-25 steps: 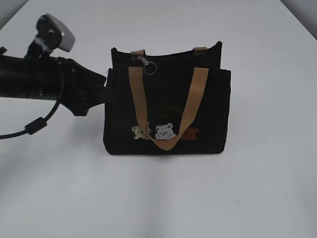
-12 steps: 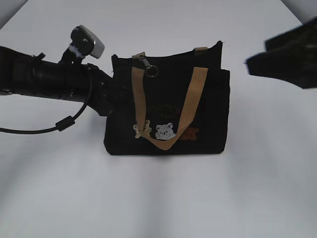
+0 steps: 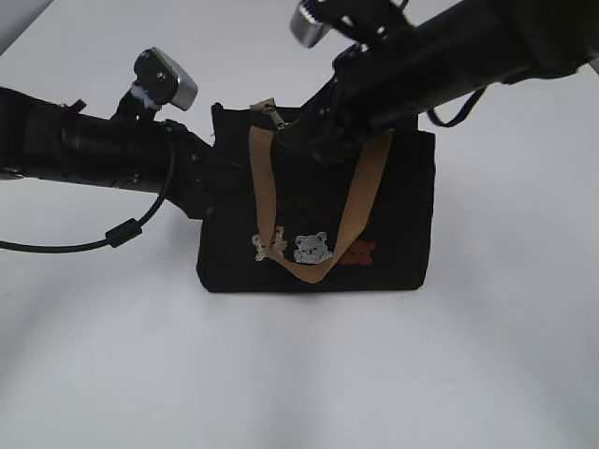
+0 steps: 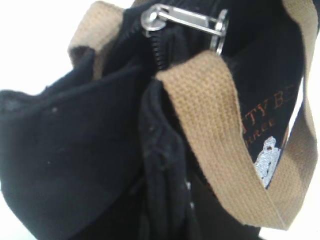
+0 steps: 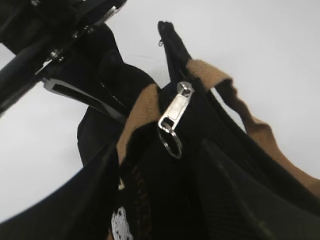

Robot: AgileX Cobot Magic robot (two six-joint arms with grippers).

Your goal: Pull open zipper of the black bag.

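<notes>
Exterior view: set in front of the black bag (image 3: 314, 210), looking down at a slant across the white tabletop (image 3: 299, 374); middle distance, whole bag and both arms in frame, bag front facing the lens.

Left wrist view: very close to the bag's left end, facing along its front. Fabric fills the frame; the tan handle (image 4: 220, 145) crosses near the lens, and the silver zipper pull (image 4: 182, 19) shows at the top edge.

Right wrist view: close above the bag's top edge, looking down and along it toward the left arm (image 5: 47, 52).

Shared: all three views show the zipper pull, the tan handle and the bag's left end.
</notes>
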